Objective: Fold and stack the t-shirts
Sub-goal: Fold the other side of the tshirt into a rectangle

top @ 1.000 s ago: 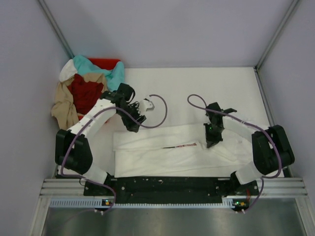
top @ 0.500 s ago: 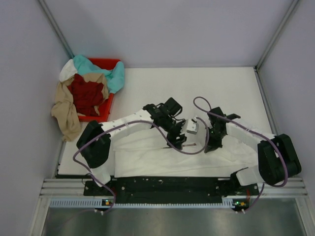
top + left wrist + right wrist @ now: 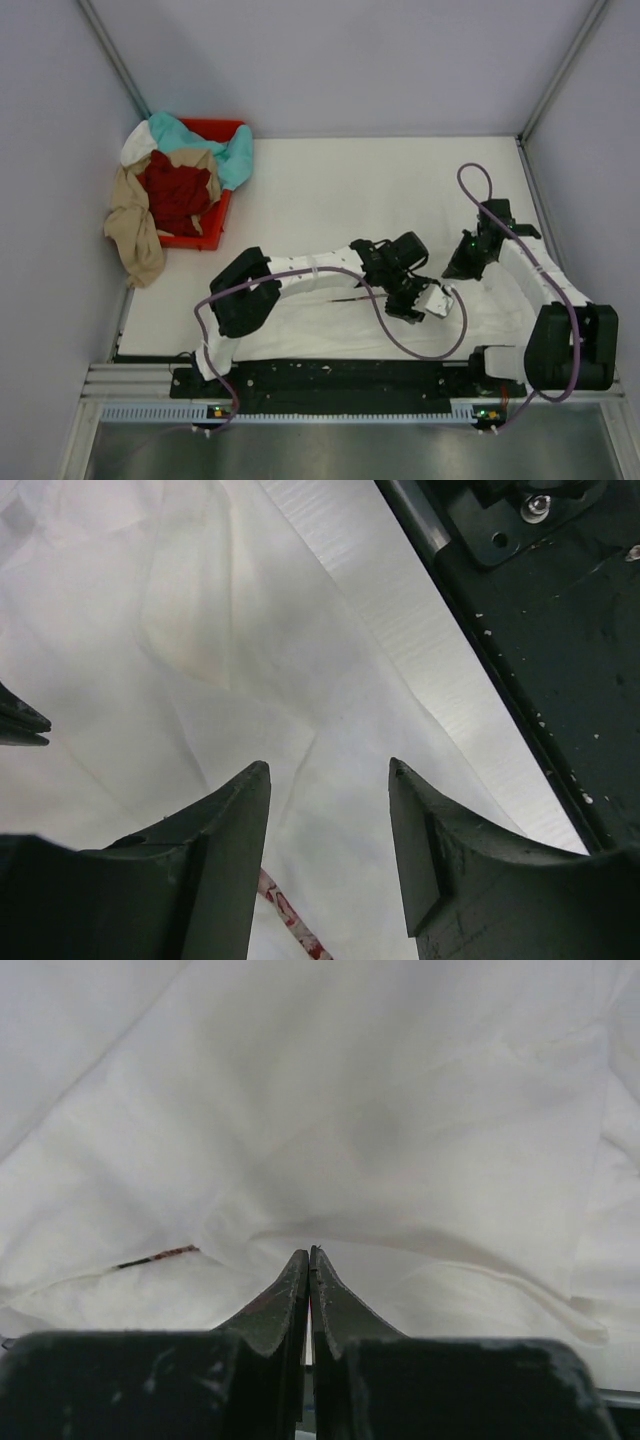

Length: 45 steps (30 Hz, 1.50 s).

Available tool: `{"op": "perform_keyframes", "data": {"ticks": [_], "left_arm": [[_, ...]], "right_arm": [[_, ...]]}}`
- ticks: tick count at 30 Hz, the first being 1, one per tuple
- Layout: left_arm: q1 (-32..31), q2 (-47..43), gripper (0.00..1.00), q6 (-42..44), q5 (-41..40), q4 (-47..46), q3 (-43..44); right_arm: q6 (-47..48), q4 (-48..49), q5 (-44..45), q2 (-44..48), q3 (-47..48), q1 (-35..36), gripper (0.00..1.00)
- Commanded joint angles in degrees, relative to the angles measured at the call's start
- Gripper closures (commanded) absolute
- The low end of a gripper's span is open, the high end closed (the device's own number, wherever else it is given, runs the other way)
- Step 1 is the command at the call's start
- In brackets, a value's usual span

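On the near half of the table [image 3: 350,180], seen from above, the white t-shirt [image 3: 300,325] lies in a long band along the front edge. The left gripper [image 3: 415,305] reaches across over its right half. The right gripper [image 3: 465,262] sits at the shirt's far right edge. At the far left corner a red bin [image 3: 215,232] holds a heap of other t-shirts: teal [image 3: 235,160], dark red [image 3: 175,190], tan [image 3: 135,235] and cream [image 3: 135,145], the tan one spilling over the side.

The left wrist view shows the left gripper [image 3: 328,770] with its jaws apart — nothing between them — above creased white cloth [image 3: 200,630], with a strip of red print [image 3: 285,912] below and the black base rail [image 3: 560,630] at right.

In the right wrist view the right gripper [image 3: 308,1252] has its jaws pressed together — nothing between them — above the creased white t-shirt [image 3: 400,1110]. A thin printed strip [image 3: 160,1257] shows to the left.
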<state>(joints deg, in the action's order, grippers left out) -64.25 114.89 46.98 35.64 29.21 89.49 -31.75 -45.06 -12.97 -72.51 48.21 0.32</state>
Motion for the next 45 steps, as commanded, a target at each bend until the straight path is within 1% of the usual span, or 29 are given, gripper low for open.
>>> {"op": "perform_keyframes", "data": {"ticks": [1, 3, 7, 14, 23, 27, 30, 35, 38, 41, 44, 45], "left_arm": [[-0.97, 2.96, 0.45, 2.76, -2.67, -4.51, 2.44], [-1.23, 4.81, 0.48, 1.89, -4.78, -5.65, 3.93], [-1.67, 8.06, 0.56, 0.92, -7.77, -7.58, 5.87], [-2.37, 8.86, 0.6, 2.24, -8.04, -7.07, 4.46], [-2.9, 9.21, 0.56, 4.34, -7.51, -3.38, 3.85], [-2.9, 9.03, 0.58, 4.17, -8.83, -3.55, 3.85], [-2.9, 9.03, 0.57, 4.17, -9.27, -3.37, 3.67], [-2.9, 9.03, 0.57, 4.35, -12.87, -5.48, 2.27], [-2.99, 9.3, 0.58, 4.08, -12.52, -5.92, 1.74], [-3.25, 9.39, 0.68, 3.21, -12.44, -6.71, 1.56], [-3.25, 9.3, 0.87, 1.89, -12.26, -7.41, 2.35], [-3.25, 9.3, 0.96, 1.45, -12.26, -7.33, 2.79]], "right_arm": [[2.74, 2.6, 1.28, -3.68, 3.12, -2.95, 1.0], [2.83, 3.92, 1.28, -5.26, 3.39, -4.27, 1.0], [3.36, 6.12, 1.81, -8.43, 3.21, -5.06, 1.0], [3.1, 9.55, 0.49, -10.55, 0.75, -6.64, 1.0], [3.18, 10.43, 0.4, -11.34, 0.13, -6.73, 1.0], [3.01, 10.52, 0.23, -11.51, 0.05, -6.73, 1.0], [3.01, 10.52, 0.4, -11.16, -0.22, -6.73, 1.0], [3.09, 10.78, 0.32, -11.16, -0.39, -6.73, 1.0], [2.92, 10.78, 0.23, -11.16, -0.48, -6.73, 1.0], [2.92, 10.78, 0.32, -11.16, -0.48, -6.73, 1.0], [3.18, 10.78, 0.58, -11.16, -0.66, -6.73, 1.0], [3.1, 10.95, 0.67, -11.25, -0.74, -6.73, 1.0]]}}
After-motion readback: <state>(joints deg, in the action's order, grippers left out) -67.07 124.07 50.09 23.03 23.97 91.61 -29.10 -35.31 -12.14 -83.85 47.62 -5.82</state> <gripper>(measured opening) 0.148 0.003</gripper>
